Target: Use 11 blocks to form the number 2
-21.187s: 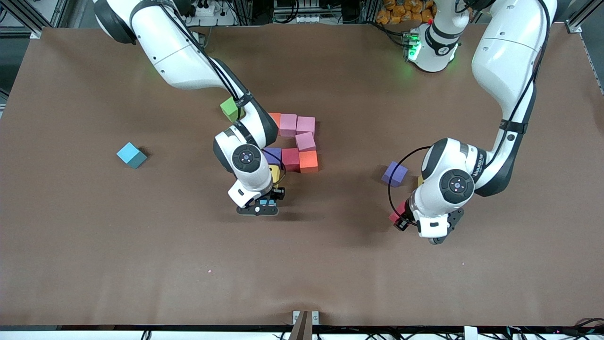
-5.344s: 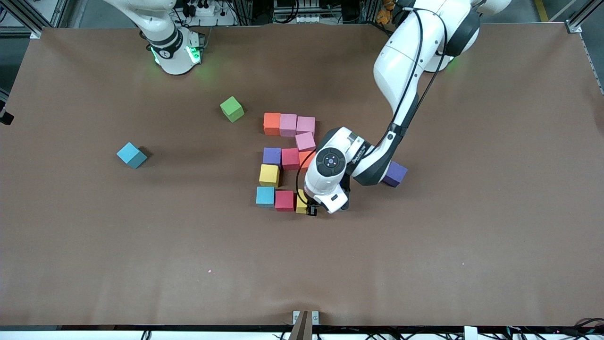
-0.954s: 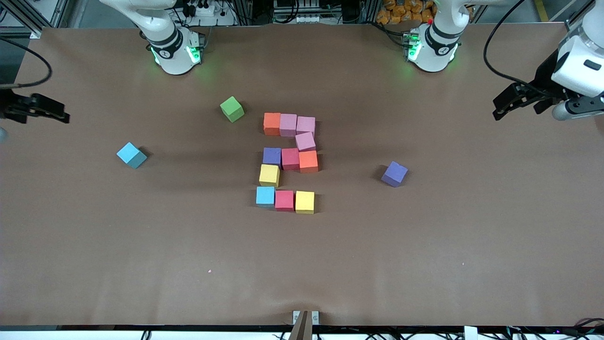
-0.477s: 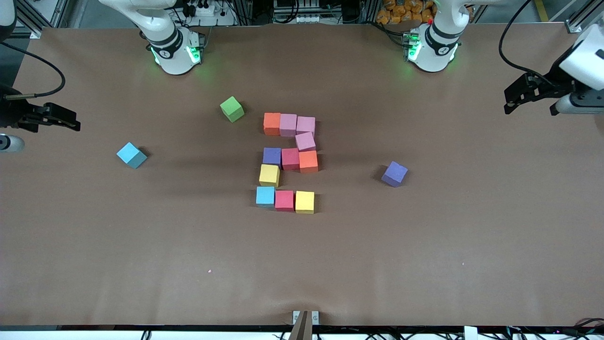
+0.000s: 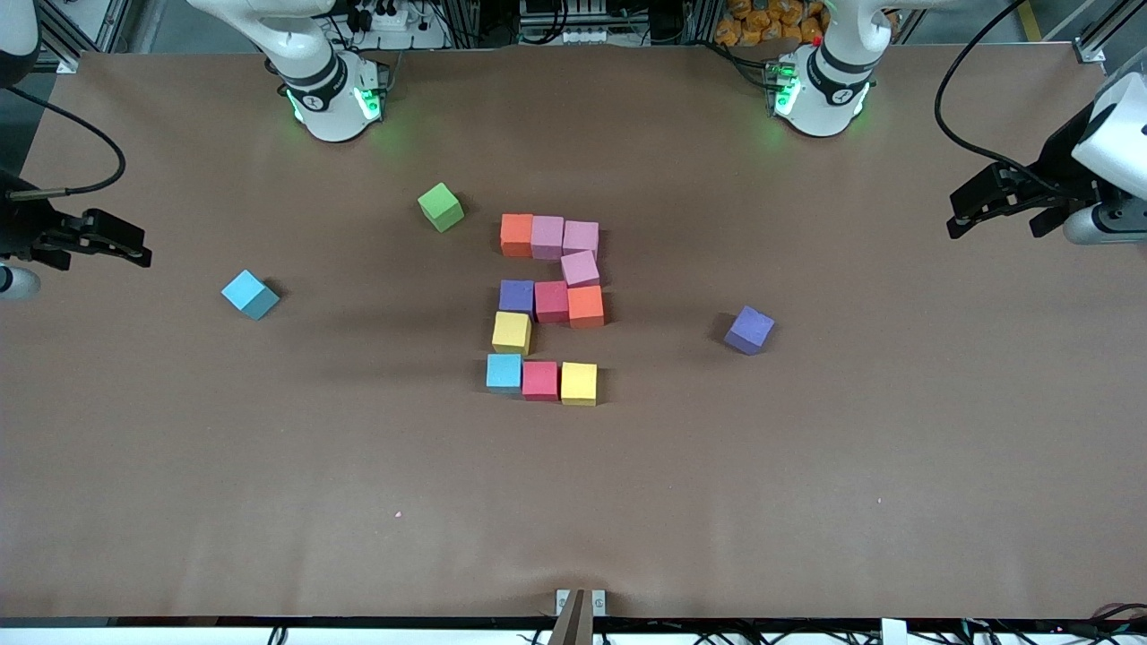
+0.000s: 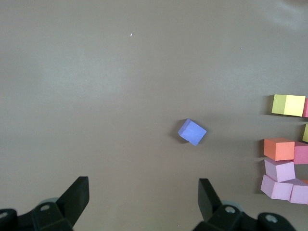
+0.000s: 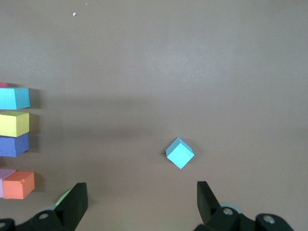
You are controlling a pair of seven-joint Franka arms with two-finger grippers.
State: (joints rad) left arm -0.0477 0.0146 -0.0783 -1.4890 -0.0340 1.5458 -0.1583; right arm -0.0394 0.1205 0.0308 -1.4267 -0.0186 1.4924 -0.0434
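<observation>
Right gripper (image 5: 134,246) hangs with its fingers spread and nothing between them, over the table's (image 5: 269,502) edge at the right arm's end; since half a second ago it has dropped a little lower in the front view. Just past its fingertips toward the middle of the table lies a loose light blue cube (image 5: 250,295), turned corner-on, and the right wrist view shows this cube (image 7: 180,153) framed between the open fingers with bare table around it. Farther along toward the left arm sits the green cube (image 5: 441,207), unmoved. Next comes the number 2 (image 5: 548,309) at mid-table, well apart from both grippers: eleven blocks (image 5: 540,380) in five rows, with orange and two pink on top, one pink under them, then purple, red and orange, one yellow, and light blue, red and yellow nearest the front camera. It lies as it did half a second ago. A loose purple cube (image 5: 749,330) rests between the digit and the left gripper (image 5: 995,202), which is empty with fingers apart over the left arm's end of the table, shifted slightly lower and inward from half a second ago.
</observation>
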